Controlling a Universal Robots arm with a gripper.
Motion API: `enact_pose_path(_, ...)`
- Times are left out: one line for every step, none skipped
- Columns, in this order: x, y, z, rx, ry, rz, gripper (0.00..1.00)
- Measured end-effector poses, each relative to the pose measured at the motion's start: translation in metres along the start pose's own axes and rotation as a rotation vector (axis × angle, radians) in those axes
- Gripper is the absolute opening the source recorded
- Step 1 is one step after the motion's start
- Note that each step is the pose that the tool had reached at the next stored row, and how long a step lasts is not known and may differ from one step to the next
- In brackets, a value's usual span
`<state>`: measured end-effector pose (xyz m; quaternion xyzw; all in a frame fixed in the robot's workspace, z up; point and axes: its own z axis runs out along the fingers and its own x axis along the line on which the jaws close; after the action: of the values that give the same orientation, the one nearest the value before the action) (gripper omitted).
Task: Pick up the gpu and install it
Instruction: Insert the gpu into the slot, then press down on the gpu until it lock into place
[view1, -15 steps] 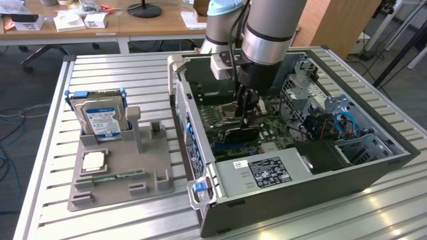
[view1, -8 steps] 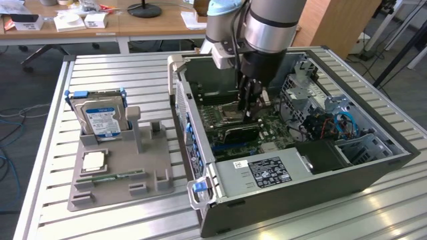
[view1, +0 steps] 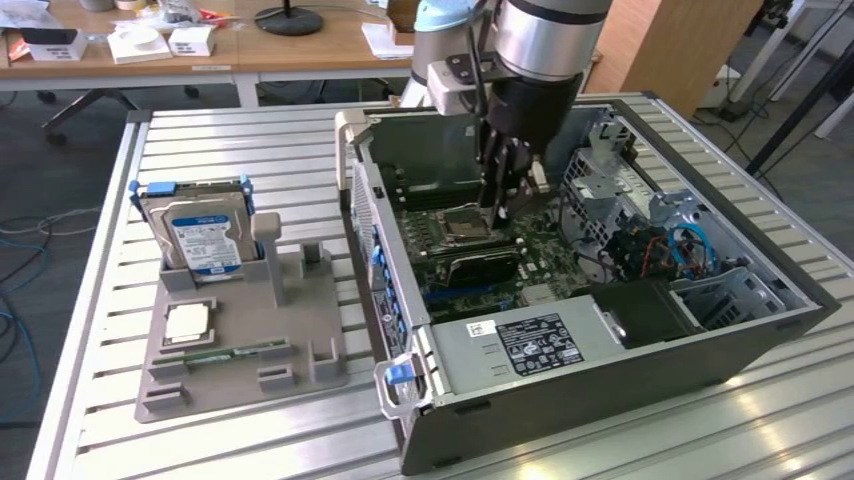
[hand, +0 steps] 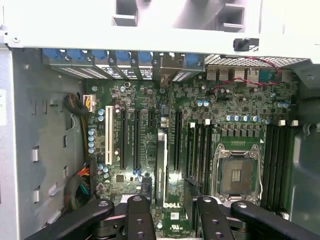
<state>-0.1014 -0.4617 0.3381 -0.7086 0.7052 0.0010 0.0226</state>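
- While the arm reaches down into the open computer case (view1: 747, 345) lying on the slatted desk (view1: 227, 140), the gripper (view1: 501, 205) hangs just above the motherboard (view1: 561, 255), near the processor socket (view1: 467, 228).
- In the wrist view, the gpu (hand: 161, 165) stands on edge as a thin pale strip between the gripper's fingers (hand: 138, 217), lined up with the long black slots (hand: 176, 140) of the board.
- The fingers are open, not pinching the card; their tips sit wide apart with the card's edge between them.
- Whether the card is fully seated in a slot cannot be told; it looks low and close to the board, so the install appears under way, not finished.
- On the grey parts holder (view1: 240, 350), at about nine o'clock from the case in the exterior view, a hard drive (view1: 207, 240) stands upright and a small green stick (view1: 227, 352) lies flat, both untouched.
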Motion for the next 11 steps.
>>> enact_pose_path(-0.0001,-0.0001,-0.0023,0.0015,-0.0001,0.000,0.39)
enact_pose_path(-0.0002,-0.0002,-0.0046,0.0029,-0.0002,0.000,0.39)
enact_pose_path(-0.0002,-0.0002,-0.0066,0.0041,-0.0003,0.000,0.39)
enact_pose_path(-0.0003,-0.0002,-0.0084,0.0052,-0.0003,0.000,0.39)
enact_pose_path(-0.0003,-0.0003,-0.0096,0.0063,-0.0003,0.000,0.39)
enact_pose_path(-0.0003,-0.0003,-0.0096,0.0073,-0.0005,0.000,0.39)
enact_pose_path(-0.0003,-0.0003,-0.0096,0.0073,-0.0006,0.000,0.39)
enact_pose_path(-0.0003,-0.0003,-0.0097,0.0074,-0.0003,0.000,0.39)
enact_pose_path(-0.0003,-0.0003,-0.0097,0.0073,-0.0003,0.000,0.39)
enact_pose_path(-0.0003,-0.0003,-0.0097,0.0073,-0.0004,0.000,0.39)
enact_pose_path(-0.0003,-0.0003,-0.0097,0.0073,-0.0004,0.000,0.39)
